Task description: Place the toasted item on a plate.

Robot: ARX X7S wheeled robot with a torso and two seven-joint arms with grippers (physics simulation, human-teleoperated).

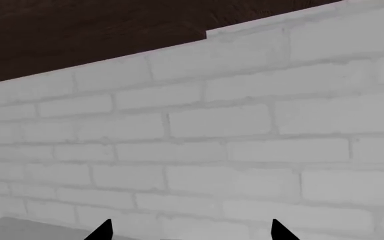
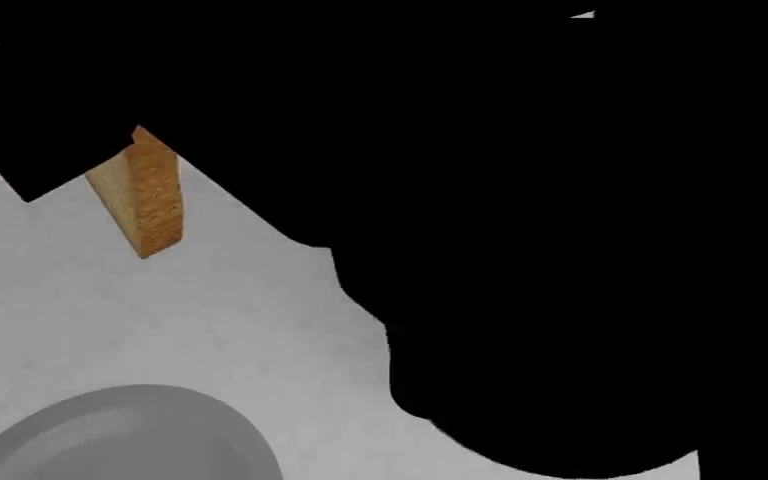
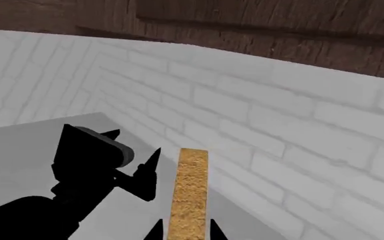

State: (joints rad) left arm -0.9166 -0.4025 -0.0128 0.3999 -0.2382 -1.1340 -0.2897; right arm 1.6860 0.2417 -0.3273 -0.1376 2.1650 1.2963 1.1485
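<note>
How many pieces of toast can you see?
1. The toast hangs over the grey counter, pinched in the right gripper, up and away from the plate. The black arm could hide more.

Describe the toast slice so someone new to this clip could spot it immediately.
Start from the pale grey counter in the head view, above the round grey plate. The toast slice hangs on edge there, pinched in the right gripper. It is the only golden-brown thing among grey and black shapes.

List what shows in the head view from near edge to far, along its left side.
Plate → bare grey counter → toast slice, held up on edge → black arm silhouette above it.
</note>
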